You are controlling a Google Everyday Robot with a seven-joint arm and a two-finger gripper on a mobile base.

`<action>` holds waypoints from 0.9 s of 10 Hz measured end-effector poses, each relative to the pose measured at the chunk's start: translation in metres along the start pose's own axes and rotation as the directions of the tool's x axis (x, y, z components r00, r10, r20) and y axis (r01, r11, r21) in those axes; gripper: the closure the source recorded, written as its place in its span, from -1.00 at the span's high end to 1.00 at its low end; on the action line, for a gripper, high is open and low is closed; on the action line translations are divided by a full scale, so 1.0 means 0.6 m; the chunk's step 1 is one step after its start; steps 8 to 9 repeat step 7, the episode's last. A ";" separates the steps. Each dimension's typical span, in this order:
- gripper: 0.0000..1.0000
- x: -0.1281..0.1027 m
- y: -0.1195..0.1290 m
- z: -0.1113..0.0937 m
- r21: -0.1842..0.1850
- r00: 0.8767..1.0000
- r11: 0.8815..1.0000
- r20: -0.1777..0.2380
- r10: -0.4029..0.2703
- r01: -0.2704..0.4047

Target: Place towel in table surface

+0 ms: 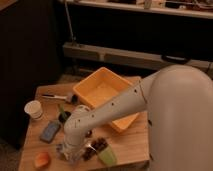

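My white arm reaches from the right, down over the front of the wooden table (132, 145). The gripper (67, 151) hangs low over the table's front left part, between an orange object (42, 159) and a dark brown crumpled thing (97, 146). I cannot make out a towel for certain; the dark crumpled thing may be cloth. The arm hides what lies directly under the gripper.
A yellow bin (100, 90) stands at the table's middle back. A white cup (34, 109) is at the left, a grey-blue flat object (49, 131) in front of it, a black-handled tool (56, 96) behind. A green object (106, 157) lies at the front edge.
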 end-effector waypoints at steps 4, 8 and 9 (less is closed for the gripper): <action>0.60 -0.004 -0.009 0.001 -0.005 0.999 0.999 0.008 0.032 -0.032; 0.60 -0.004 -0.008 0.001 -0.004 0.999 1.000 0.007 0.031 -0.031; 0.60 -0.004 -0.008 0.001 -0.004 0.999 1.000 0.007 0.031 -0.031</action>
